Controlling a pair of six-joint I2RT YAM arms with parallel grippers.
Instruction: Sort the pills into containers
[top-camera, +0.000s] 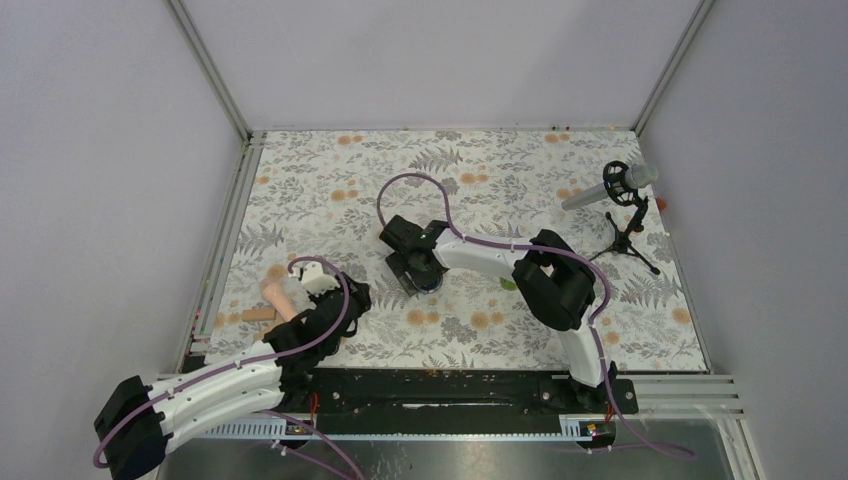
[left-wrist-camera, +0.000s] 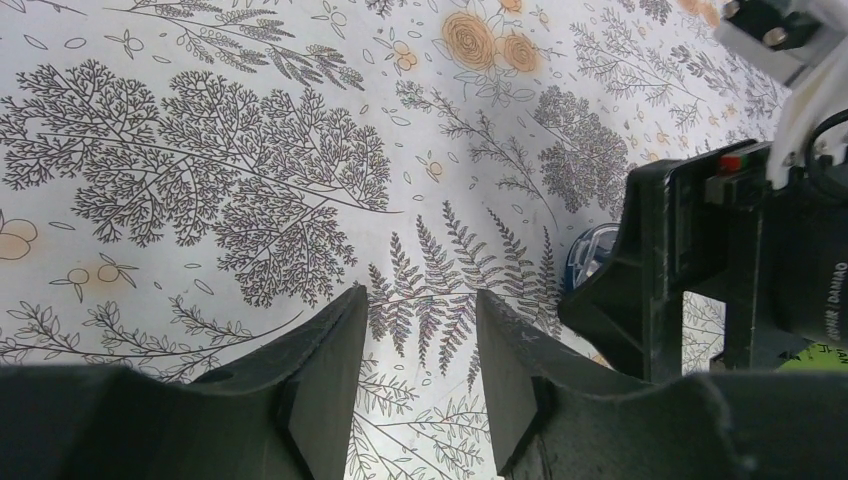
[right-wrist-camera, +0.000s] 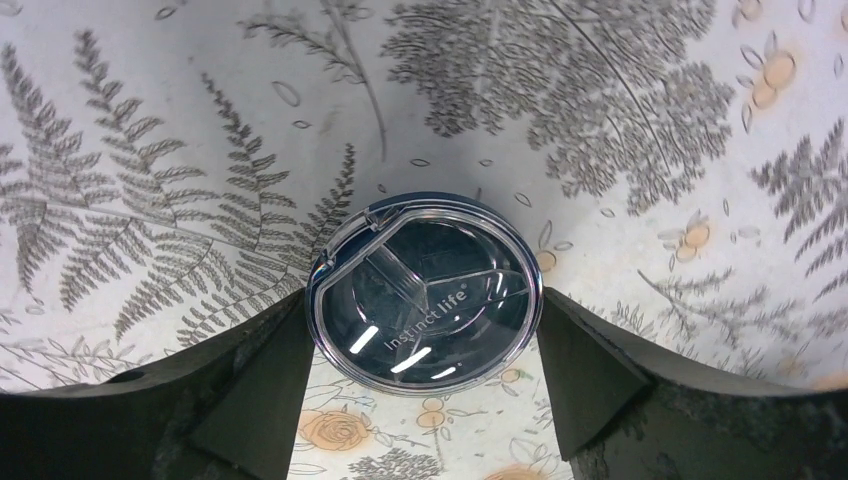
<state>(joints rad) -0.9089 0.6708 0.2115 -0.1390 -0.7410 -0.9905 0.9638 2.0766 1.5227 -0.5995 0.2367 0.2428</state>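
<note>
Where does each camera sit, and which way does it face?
Top external: above and behind the bases, looking down on the floral table; left arm and right arm show.
Left wrist: on the left arm, looking past its own jaws across the table toward the right arm.
Right wrist: on the right arm, looking down at the dark-blue jar between its own jaws.
Shared: both wrist views show that jar.

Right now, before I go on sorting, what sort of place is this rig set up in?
Most likely a lab recording booth: plain white panel walls on metal frame posts box in the floral table cover, and a microphone on a small tripod stands at its far right.
</note>
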